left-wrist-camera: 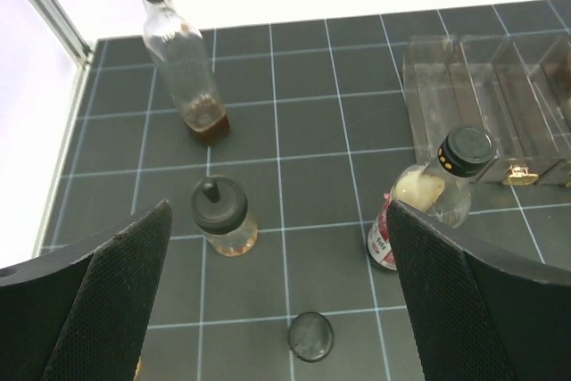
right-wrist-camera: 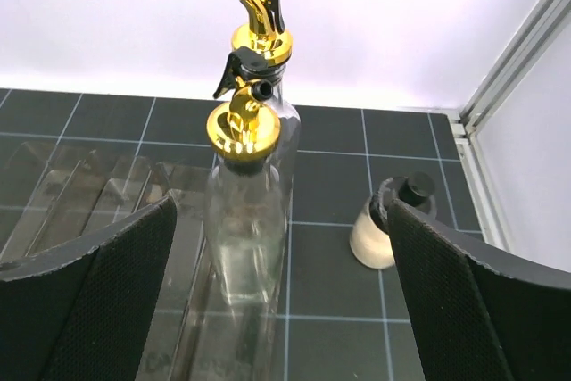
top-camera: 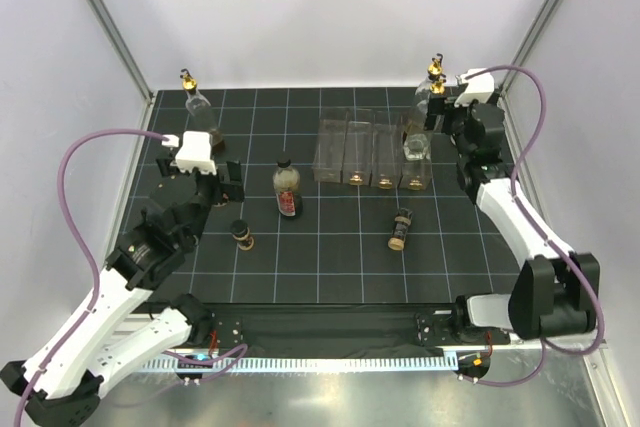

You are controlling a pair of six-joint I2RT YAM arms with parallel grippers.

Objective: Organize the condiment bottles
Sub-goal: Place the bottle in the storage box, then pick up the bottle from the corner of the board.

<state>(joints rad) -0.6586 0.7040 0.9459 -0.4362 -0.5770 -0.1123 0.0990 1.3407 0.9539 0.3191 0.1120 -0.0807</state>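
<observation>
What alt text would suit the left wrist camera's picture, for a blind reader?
Four bottles stand on a black gridded mat, framed by the black fingers of the open left end effector: a tall gold-spouted bottle, two short black-capped bottles and a red-labelled bottle. A clear plastic rack sits at upper right.

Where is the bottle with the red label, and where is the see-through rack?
red-labelled bottle (top-camera: 287,187): top view, on its body.
clear plastic rack (top-camera: 333,147): top view, on its leftmost compartment.
</observation>
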